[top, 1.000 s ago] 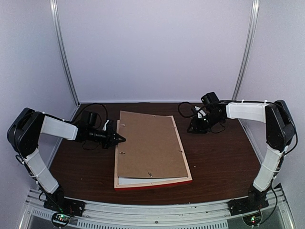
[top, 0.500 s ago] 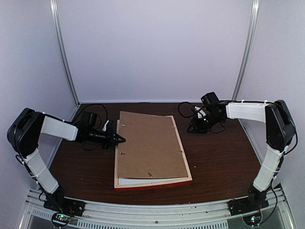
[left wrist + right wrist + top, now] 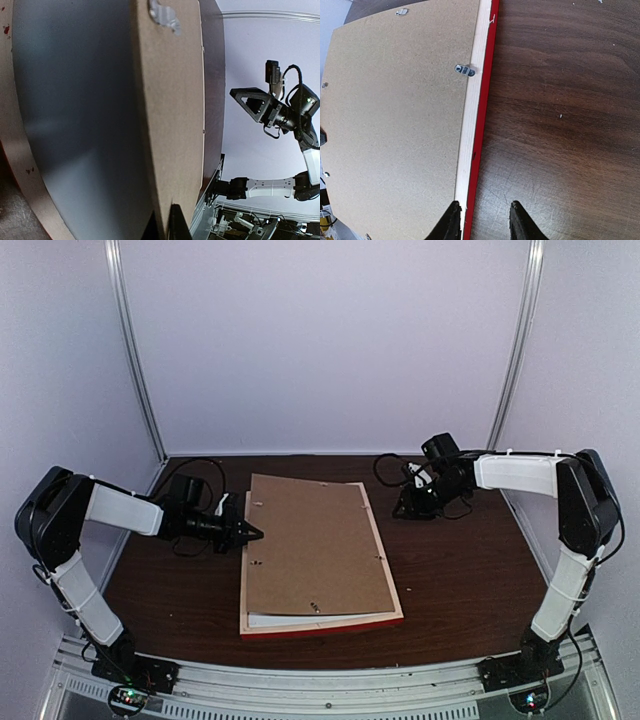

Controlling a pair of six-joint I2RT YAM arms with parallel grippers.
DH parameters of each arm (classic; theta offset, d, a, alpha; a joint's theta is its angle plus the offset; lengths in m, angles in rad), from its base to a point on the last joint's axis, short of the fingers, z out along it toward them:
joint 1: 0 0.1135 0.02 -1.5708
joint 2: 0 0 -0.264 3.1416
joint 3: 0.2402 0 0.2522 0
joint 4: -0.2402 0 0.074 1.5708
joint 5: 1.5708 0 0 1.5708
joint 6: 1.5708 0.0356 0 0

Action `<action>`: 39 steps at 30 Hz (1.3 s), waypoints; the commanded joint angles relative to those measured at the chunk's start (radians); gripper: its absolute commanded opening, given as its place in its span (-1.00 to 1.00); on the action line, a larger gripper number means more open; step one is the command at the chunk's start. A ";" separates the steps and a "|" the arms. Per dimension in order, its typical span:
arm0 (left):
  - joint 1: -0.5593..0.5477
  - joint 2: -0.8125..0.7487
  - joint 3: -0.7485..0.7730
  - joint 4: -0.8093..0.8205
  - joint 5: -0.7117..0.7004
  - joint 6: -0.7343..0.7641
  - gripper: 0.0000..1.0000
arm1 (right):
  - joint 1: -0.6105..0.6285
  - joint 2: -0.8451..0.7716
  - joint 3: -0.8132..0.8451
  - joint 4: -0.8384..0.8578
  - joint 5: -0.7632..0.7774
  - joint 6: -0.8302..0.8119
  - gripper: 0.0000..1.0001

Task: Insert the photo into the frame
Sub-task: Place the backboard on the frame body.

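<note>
Centre of the table [image 3: 470, 580]: the frame [image 3: 385, 560] lies flat, pale wood back up, its red edge showing along the bottom of the top view.
Backing board [image 3: 315, 545]: on top of the frame and skewed, its left edge lying inside the frame's left rail. In the left wrist view that side is raised off a grey-blue sheet below.
Photo: no print face on show, and I cannot tell whether that grey-blue sheet is it.
White strip [image 3: 300, 619]: peeking out under the board's near end, inside the frame.
Left gripper [image 3: 250, 533]: middle left, pinched tight on the board's left edge.
Right gripper [image 3: 413, 504]: upper right, just off the frame's far right corner, fingers narrowly parted with nothing held. Its own camera looks along the frame's red edge.
Turn clip [image 3: 465, 70]: on the board, its tip reaching the pale rail.
</note>
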State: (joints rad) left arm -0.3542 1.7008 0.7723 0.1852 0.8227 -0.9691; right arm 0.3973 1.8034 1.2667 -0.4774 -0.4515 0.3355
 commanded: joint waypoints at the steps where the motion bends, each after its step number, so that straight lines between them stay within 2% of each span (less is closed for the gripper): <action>1: -0.002 0.019 -0.037 -0.127 -0.118 0.061 -1.00 | 0.004 0.007 -0.009 0.000 0.019 -0.015 -0.32; 26: 0.001 0.012 -0.049 -0.120 -0.123 0.053 -1.00 | 0.006 0.011 -0.002 -0.001 0.018 -0.016 -0.31; 39: -0.004 0.037 -0.068 -0.022 -0.096 -0.022 -1.00 | 0.032 0.028 0.005 0.002 0.020 -0.015 -0.30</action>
State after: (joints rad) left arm -0.3504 1.7004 0.7479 0.2134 0.8165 -0.9764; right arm 0.4084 1.8084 1.2667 -0.4778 -0.4480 0.3355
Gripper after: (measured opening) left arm 0.038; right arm 0.351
